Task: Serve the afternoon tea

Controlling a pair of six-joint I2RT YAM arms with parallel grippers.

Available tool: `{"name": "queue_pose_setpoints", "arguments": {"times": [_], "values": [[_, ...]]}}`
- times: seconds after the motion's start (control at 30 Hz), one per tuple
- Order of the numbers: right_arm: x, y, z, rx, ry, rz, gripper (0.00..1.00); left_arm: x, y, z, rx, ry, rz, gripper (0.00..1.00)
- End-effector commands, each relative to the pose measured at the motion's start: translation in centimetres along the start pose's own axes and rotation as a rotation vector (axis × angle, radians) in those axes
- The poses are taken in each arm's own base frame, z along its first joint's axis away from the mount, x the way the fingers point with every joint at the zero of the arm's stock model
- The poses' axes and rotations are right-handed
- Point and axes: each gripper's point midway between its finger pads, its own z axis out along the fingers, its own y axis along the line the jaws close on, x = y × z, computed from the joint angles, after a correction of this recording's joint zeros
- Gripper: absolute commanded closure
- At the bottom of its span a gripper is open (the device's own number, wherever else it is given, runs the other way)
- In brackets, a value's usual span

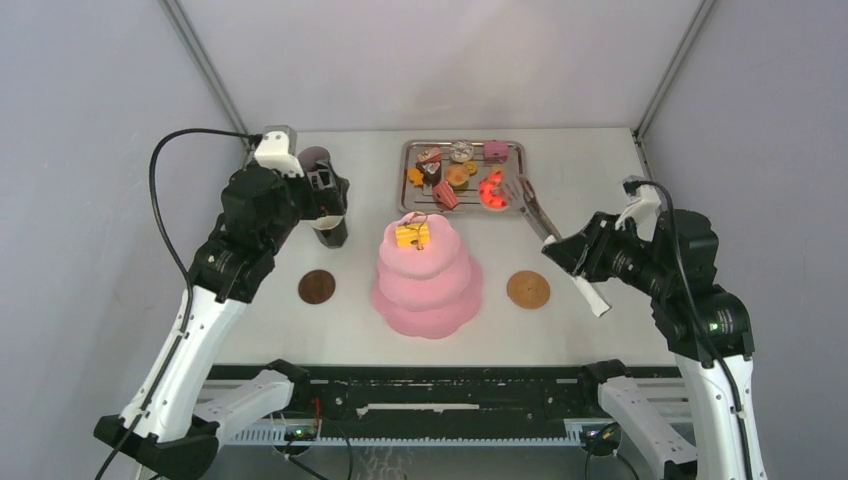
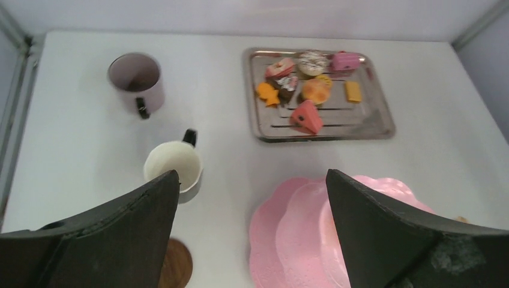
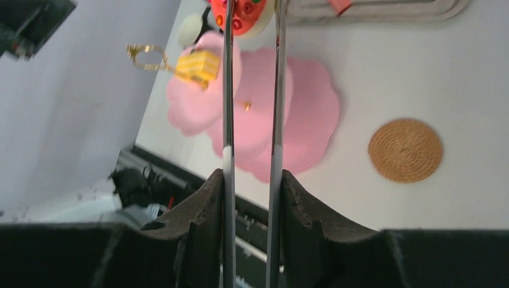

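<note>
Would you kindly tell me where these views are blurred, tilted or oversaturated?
Top external: crisp, evenly lit; the red toy tart glows oversaturated. Left wrist: the open left hand's black fingers loom blurred; the rectangular steel tray looks slightly soft. Right wrist: tilted; the metal tongs in the right hand are sharp.

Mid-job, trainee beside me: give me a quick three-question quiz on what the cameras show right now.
1. True or false: the right gripper is shut on the metal tongs.
2. What sits on the top tier of the pink stand? A) a mug B) a yellow cake C) nothing
3. Fill in: the dark coaster lies on the stand's left, the light coaster on its ____.
Key: 1 true; 2 B; 3 right.
</note>
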Motion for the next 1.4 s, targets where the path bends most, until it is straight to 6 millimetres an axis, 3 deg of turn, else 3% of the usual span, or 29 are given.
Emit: {"name": "queue_pose_setpoints", "arguments": {"times": [0.0,0.17,0.33,0.63,1.0,1.1,1.27,1.37], "values": [[2.2,3.5,-1.3,-0.182,0.127,-0.056,1.0,0.8,3.1,0.0,-0.136,-0.021,-0.132,0.04],[4.6,4.5,-1.0,-0.223,0.245,-0.122,1.0,0.4,5.4,-1.2,-0.221,-0.096,-0.15,0.04],[6.7,5.6,-0.5,-0.258,0.338,-0.193,1.0,0.6,6.3,-1.8,-0.248,-0.11,-0.167,0.03],[6.5,7.5,0.9,-0.312,0.337,-0.208,1.0,0.7,7.1,-3.1,-0.277,-0.159,-0.199,0.04],[7.1,7.8,3.0,-0.282,0.371,-0.211,1.0,0.7,6.8,-3.3,-0.249,-0.179,-0.199,0.04],[7.2,7.7,3.3,-0.268,0.373,-0.205,0.89,0.8,6.6,-2.9,-0.241,-0.161,-0.195,0.04],[7.0,7.6,3.4,-0.258,0.362,-0.2,0.61,0.8,6.3,-2.4,-0.228,-0.152,-0.199,0.04],[6.7,7.7,3.1,-0.261,0.347,-0.2,0.57,0.8,5.9,-2.1,-0.208,-0.143,-0.198,0.05]]}}
